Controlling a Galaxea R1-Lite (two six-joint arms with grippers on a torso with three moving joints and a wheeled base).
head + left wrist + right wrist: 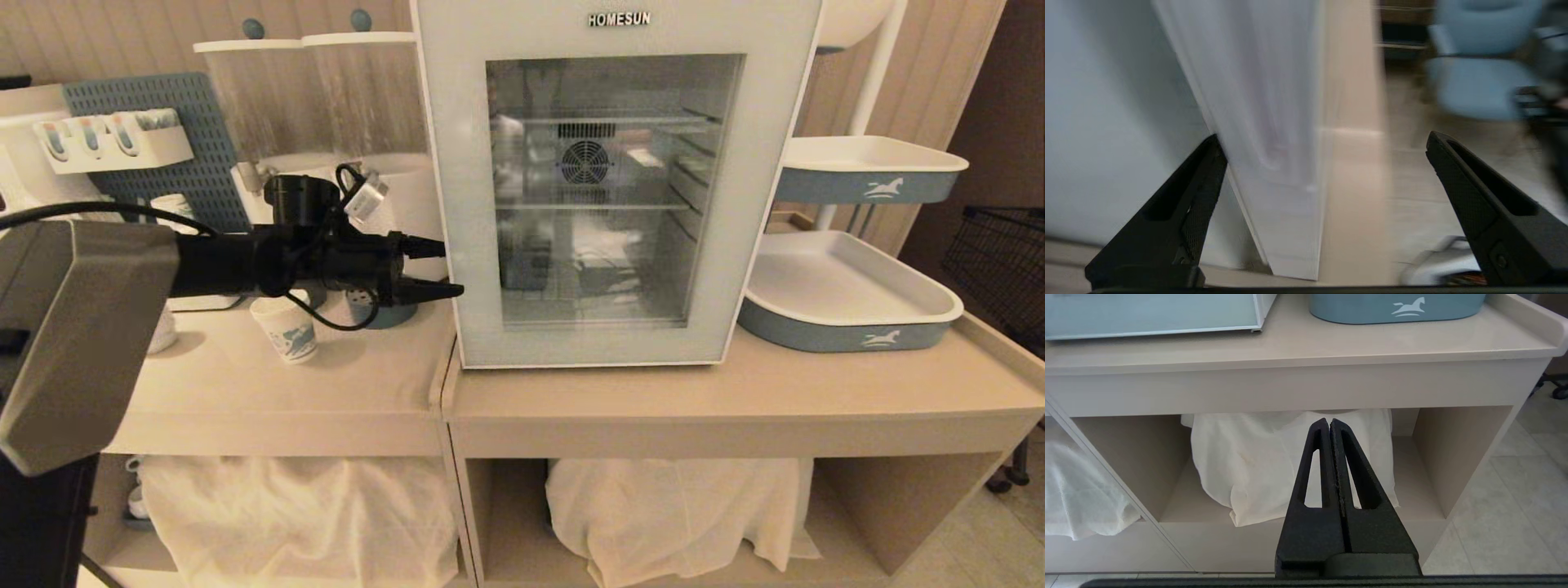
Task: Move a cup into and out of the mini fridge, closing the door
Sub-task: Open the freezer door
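Note:
The mini fridge stands on the counter with its glass door shut; wire shelves and a fan show through the window. My left gripper reaches level from the left to the door's left edge and is open. In the left wrist view the left gripper has the door's edge between its fingers, one finger by the seam with the fridge's side. A white printed rim behind my left arm may be the cup; the arm hides most of it. My right gripper is shut and empty, low before the counter.
A short paper cup stands on the counter under my left arm. Two grey-blue trays sit on a stand right of the fridge. A pegboard and clear containers stand behind. White cloth fills the shelves below.

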